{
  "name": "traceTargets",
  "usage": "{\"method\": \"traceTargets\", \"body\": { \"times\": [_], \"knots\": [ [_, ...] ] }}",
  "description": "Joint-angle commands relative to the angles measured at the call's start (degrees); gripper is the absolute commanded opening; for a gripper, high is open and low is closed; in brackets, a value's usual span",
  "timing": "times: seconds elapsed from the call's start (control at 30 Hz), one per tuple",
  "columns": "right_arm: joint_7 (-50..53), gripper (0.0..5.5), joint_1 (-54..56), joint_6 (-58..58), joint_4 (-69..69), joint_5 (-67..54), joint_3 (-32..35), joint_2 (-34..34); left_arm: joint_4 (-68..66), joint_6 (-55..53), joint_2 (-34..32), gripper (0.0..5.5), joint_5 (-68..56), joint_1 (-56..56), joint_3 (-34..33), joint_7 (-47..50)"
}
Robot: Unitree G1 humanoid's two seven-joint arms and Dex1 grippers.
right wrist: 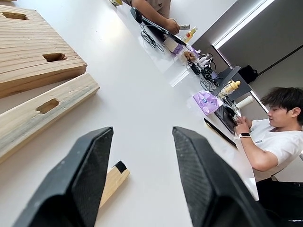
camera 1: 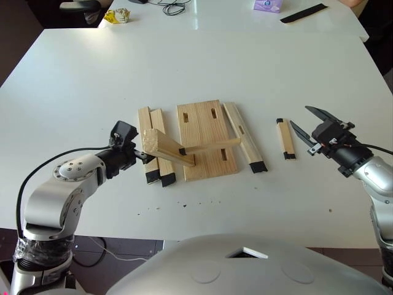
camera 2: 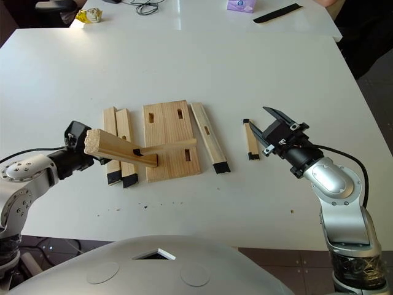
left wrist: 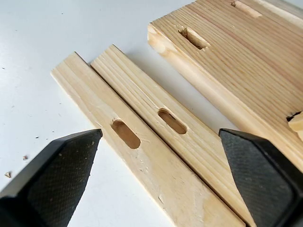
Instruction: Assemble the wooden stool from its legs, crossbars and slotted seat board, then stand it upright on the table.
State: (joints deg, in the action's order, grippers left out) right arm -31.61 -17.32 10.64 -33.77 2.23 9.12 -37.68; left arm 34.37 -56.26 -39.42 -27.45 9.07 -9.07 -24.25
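The left gripper (left wrist: 158, 136) hung with fingers spread wide, gripping nothing, above two slotted legs (camera 1: 145, 120) lying side by side on the table (camera 1: 202, 61). Just beside it a tilted leg (camera 1: 167, 147), a crossbar (camera 1: 212, 145) plugged into it, stood in a slot of the seat board (camera 1: 206, 126). The right gripper (right wrist: 142, 130), likewise spread and empty, sat near a short crossbar (camera 1: 286, 139) lying apart to the board's right

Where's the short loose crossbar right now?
In the head view, the short crossbar lies flat on the table on the robot's right, between the lone leg beside the seat board and the open right gripper.
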Motion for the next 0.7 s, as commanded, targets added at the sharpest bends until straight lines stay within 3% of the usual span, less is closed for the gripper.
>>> {"method": "traceTargets", "body": {
  "times": [0.03,0.7],
  "knots": [
    [0.4,2.31,-1.0,0.7,-1.3,0.2,0.1,0.7,0.7,1.1,-3.7,4.57,2.1,0.7,1.3,-1.9],
    [2.0,2.31,-4.0,2.6,-3.8,0.8,-0.3,3.4,-0.3,12.3,-11.0,4.57,9.6,12.3,4.3,-10.8]
  ]
}}
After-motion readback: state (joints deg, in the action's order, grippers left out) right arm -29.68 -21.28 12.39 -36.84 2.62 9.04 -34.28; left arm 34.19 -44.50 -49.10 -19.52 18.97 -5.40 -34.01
